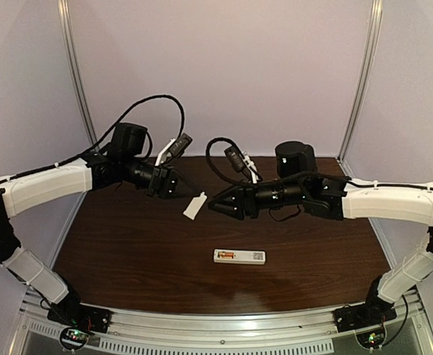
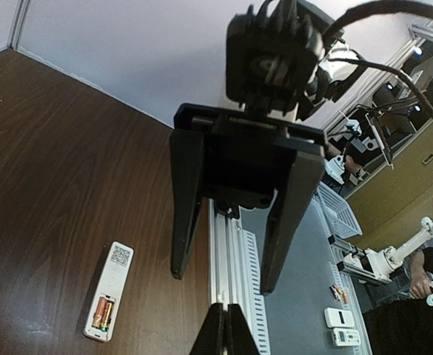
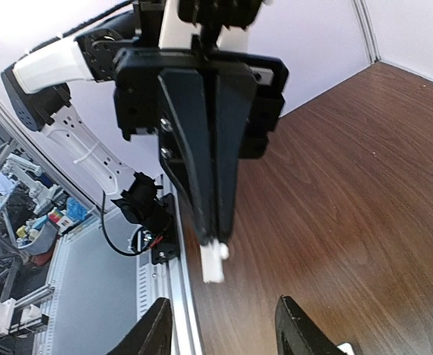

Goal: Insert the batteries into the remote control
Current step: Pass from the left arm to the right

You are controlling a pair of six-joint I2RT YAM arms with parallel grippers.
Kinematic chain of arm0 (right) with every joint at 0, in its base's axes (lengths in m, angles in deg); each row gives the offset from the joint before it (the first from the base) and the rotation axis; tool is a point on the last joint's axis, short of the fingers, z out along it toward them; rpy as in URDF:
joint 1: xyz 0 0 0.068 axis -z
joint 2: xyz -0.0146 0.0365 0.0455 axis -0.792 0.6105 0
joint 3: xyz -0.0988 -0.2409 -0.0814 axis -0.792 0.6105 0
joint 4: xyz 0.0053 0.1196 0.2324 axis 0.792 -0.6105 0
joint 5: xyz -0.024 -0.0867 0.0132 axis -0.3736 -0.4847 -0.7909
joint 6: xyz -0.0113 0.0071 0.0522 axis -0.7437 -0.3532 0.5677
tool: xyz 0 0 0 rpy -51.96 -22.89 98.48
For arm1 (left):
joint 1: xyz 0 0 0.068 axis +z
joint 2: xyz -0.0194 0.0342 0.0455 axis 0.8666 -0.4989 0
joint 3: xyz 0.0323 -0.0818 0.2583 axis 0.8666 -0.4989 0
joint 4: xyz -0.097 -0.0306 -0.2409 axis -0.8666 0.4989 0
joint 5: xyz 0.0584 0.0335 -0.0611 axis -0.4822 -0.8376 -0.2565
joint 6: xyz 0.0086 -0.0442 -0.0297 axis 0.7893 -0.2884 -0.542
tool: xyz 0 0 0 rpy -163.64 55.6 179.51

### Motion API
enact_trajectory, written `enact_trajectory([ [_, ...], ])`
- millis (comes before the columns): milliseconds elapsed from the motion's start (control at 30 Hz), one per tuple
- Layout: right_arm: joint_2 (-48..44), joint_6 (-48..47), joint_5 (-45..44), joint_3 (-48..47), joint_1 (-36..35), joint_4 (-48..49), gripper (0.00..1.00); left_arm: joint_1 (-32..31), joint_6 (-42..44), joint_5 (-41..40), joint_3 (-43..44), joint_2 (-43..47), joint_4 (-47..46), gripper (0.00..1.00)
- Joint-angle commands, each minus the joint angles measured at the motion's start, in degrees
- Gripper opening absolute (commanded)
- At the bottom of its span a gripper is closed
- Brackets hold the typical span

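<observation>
The remote control [image 1: 239, 256] lies face down near the table's middle front, its compartment open. Two orange-and-gold batteries [image 1: 226, 256] sit side by side inside it. The left wrist view shows the same remote control [image 2: 110, 290] and batteries [image 2: 103, 313]. My left gripper [image 1: 178, 191] hangs above the table, shut on a small white cover plate [image 1: 194, 205]. That plate [image 3: 212, 260] pokes from the left gripper's tips [image 3: 217, 237] in the right wrist view. My right gripper [image 1: 212, 207] faces it tip to tip, open and holding nothing, just right of the plate.
An aluminium rail [image 1: 216, 325] runs along the table's near edge, with both arm bases bolted to it. Pale walls and metal posts [image 1: 79, 74] close in the back and sides. Spare remotes [image 2: 340, 318] lie on the grey floor beyond the table.
</observation>
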Motion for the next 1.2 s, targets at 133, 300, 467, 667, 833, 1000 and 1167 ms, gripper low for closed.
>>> enact_trajectory([
  [133,2.4,0.2,6.8,-4.9,0.1,-2.8,0.40,-2.6,5.6,1.1,3.8,-3.0,6.4,0.00],
  [300,3.2,-1.5,6.8,-5.9,0.0,-5.4,0.37,-3.1,6.0,1.6,4.2,-3.4,6.6,0.00],
  [467,3.9,-2.3,7.0,-6.3,0.0,-6.3,0.27,-3.3,6.3,2.0,4.3,-3.7,6.6,0.00],
  [667,4.5,-2.1,8.5,-7.0,0.0,-6.0,0.08,-3.4,6.1,1.9,4.5,-4.1,6.6,0.00],
  [833,4.2,1.1,9.4,-5.7,0.0,-2.3,0.00,-3.4,6.4,-1.7,4.9,-3.6,7.4,0.26],
  [1000,2.1,8.7,5.2,-0.7,2.0,4.3,0.00,-3.4,4.7,-18.6,0.0,4.2,1.1,0.89],
  [1167,-0.8,17.9,-3.2,5.1,3.6,12.0,0.00,-3.4,7.2,-33.1,-9.2,13.4,-7.1,0.93],
])
